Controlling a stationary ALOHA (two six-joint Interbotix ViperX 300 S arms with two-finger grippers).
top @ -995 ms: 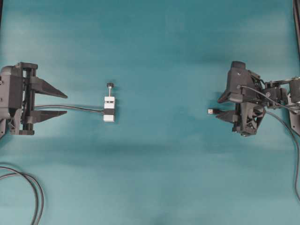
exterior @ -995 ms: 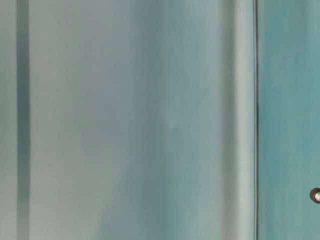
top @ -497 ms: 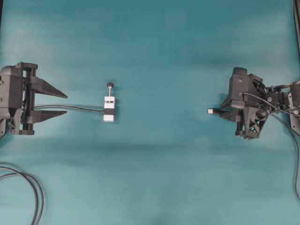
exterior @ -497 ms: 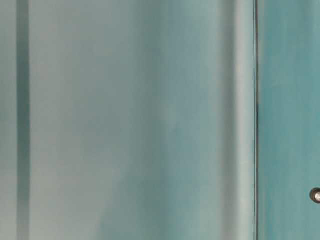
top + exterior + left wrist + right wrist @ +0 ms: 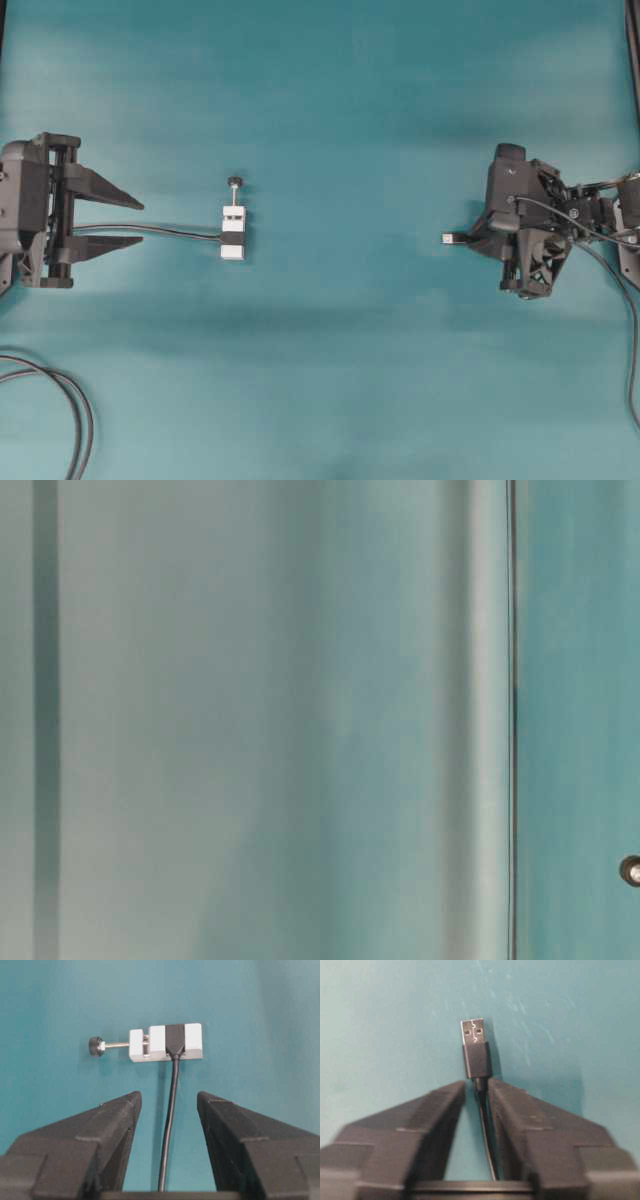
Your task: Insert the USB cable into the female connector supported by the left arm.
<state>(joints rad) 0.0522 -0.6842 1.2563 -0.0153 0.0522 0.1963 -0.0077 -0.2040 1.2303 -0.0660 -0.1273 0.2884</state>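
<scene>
Right gripper [image 5: 476,1087] pinches the USB cable [image 5: 475,1053]; left gripper [image 5: 169,1105] gapes, female connector [image 5: 232,232] well apart. Table-level view blurred, unreadable.

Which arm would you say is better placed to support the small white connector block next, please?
The left. Its open gripper faces the small white connector block, jaws either side of the thin dark cable leading to it. The right gripper is far across the table, shut on the silver-plugged USB cable.
</scene>
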